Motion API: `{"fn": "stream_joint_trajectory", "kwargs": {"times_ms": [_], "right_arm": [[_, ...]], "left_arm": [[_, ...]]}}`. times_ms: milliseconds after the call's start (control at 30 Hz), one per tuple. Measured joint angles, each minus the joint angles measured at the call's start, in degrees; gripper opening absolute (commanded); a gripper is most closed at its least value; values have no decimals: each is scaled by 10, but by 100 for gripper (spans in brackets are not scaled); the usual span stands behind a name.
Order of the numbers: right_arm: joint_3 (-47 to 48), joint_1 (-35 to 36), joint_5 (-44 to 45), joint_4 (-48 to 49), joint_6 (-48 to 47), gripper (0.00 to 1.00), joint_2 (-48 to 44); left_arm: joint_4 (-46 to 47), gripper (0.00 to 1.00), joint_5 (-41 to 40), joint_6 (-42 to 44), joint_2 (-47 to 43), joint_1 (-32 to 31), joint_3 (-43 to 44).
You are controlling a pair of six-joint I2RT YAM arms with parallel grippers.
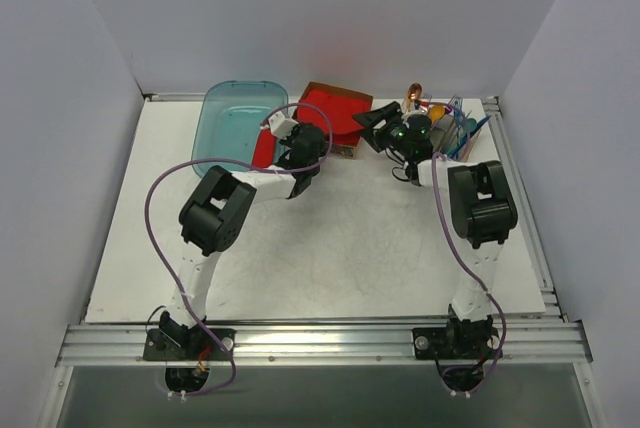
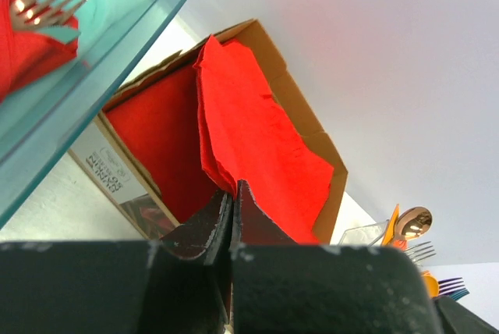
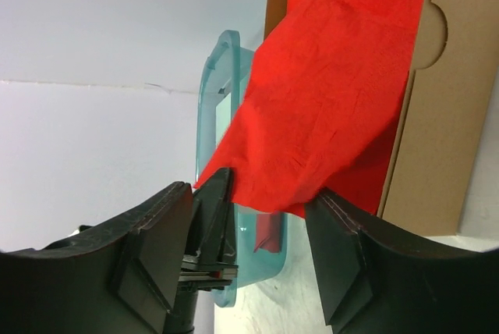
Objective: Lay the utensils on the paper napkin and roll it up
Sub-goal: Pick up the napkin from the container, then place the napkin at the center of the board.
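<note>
The paper napkin (image 2: 257, 123), a thin bright-red sheet, is partly lifted out of its cardboard box (image 2: 288, 88). My left gripper (image 2: 231, 190) is shut on its lower corner. In the right wrist view the sheet (image 3: 327, 92) hangs down between the jaws of my right gripper (image 3: 251, 193), which stand open and apart from it. The left fingers (image 3: 221, 193) show there too, pinching the sheet's edge. From above, both grippers (image 1: 318, 140) (image 1: 372, 120) meet at the box (image 1: 335, 108). The utensils stand in a clear holder (image 1: 462, 128) at the back right.
A teal plastic tray (image 1: 235, 123) lies at the back left, holding a red napkin and a gold fork (image 2: 47, 2). An orange spoon (image 2: 392, 225) and a gold spoon (image 2: 413, 221) stick up from the holder. The white walls stand close behind.
</note>
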Motion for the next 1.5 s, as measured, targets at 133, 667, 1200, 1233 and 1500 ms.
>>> {"fn": "stream_joint_trajectory", "kwargs": {"times_ms": [133,667,1200,1233,1500], "right_arm": [[0,-5,0,-21,-14,62,-9],[-18,-17,11,-85,-62,64,-80],[-144,-24,-5,-176,-158,64,-250],[-153,-25,-7,-181,-167,64,-257],[-234,-25,-34,-200,-223,63,-276]], "left_arm": [[19,2,-1,31,-20,0,-10],[81,2,-21,107,-151,-14,-104],[102,3,-122,37,-289,-199,-351],[102,2,-137,28,-292,-212,-363],[9,14,-207,-97,-320,-330,-444]]}}
